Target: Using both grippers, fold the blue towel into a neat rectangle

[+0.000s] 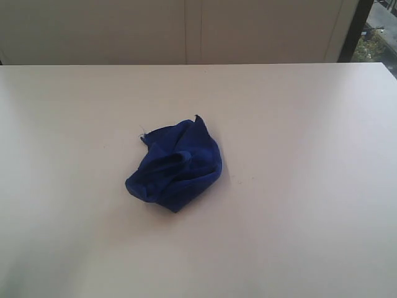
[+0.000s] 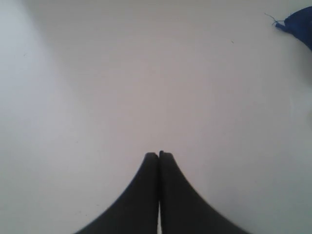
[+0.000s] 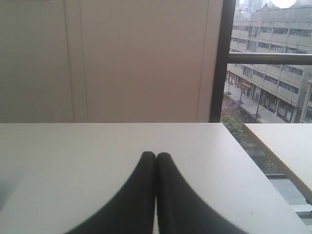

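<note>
The left gripper (image 2: 159, 155) is pressed shut, its two black fingers meeting tip to tip with nothing between them, and it hangs over bare bench (image 2: 146, 73). The right gripper (image 3: 156, 155) is closed the same way and holds nothing. It points level across the bench towards the far edge.

The bench is a pale, off-white, smooth surface with a soft sheen. The blue towel (image 1: 175, 164) lies near its middle in a crumpled heap, bunched and creased, with one pointed corner sticking up on the far side. It is well apart from both grippers.

Behind the bench stands a cream panelled wall (image 3: 122, 58). Beside the wall is a dark-framed window (image 3: 222, 58).

The exterior view takes in the whole heap. The left wrist view catches only one frayed corner of it at the picture's edge, with a loose thread (image 2: 271, 18). The right wrist view looks out of the window, onto grey buildings (image 3: 273, 73) and a street with trees, and it shows a second pale slab (image 3: 287, 146) beyond the bench's side edge.
</note>
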Robot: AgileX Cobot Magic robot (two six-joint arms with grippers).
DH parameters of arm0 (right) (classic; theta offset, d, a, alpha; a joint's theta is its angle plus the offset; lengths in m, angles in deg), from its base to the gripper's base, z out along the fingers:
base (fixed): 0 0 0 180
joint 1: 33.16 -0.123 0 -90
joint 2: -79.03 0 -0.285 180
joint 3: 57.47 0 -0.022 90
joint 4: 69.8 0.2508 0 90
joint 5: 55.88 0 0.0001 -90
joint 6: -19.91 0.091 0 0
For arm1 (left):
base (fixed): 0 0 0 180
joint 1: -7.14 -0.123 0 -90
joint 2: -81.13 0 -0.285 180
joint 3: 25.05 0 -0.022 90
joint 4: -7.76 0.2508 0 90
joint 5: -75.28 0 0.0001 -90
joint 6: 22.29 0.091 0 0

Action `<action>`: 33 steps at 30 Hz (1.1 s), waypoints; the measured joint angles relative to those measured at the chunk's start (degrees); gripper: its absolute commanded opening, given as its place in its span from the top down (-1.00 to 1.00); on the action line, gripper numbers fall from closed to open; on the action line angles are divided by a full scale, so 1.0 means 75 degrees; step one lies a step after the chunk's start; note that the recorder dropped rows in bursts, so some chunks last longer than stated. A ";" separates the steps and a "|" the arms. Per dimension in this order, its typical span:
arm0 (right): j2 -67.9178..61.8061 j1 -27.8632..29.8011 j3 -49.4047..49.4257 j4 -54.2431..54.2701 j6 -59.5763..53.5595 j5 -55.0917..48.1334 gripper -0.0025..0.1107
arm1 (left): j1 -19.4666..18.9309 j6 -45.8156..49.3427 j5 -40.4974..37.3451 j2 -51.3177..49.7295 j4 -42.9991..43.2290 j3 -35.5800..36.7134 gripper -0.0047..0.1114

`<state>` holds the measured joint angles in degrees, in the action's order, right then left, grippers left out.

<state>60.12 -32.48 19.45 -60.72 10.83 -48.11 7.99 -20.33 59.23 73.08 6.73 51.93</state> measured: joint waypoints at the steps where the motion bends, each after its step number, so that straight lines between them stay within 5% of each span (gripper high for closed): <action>1: 0.0000 0.0000 0.0000 0.0000 0.0000 0.0007 0.96 | 0.0000 0.0000 0.0000 0.0000 0.0000 0.0000 0.92; 19: -0.0150 0.0000 -0.0269 0.0011 -0.0205 -0.0080 0.96 | 0.0000 0.0000 0.0000 0.0000 0.0000 0.0000 0.92; 33: -0.4478 0.0000 -0.4135 0.0011 -0.0205 -0.3540 0.96 | 0.0000 0.0000 0.0000 0.0000 0.0000 0.0000 0.92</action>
<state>26.54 -32.48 -11.56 -60.63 9.29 -74.66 7.99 -20.33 59.23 73.08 6.73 51.93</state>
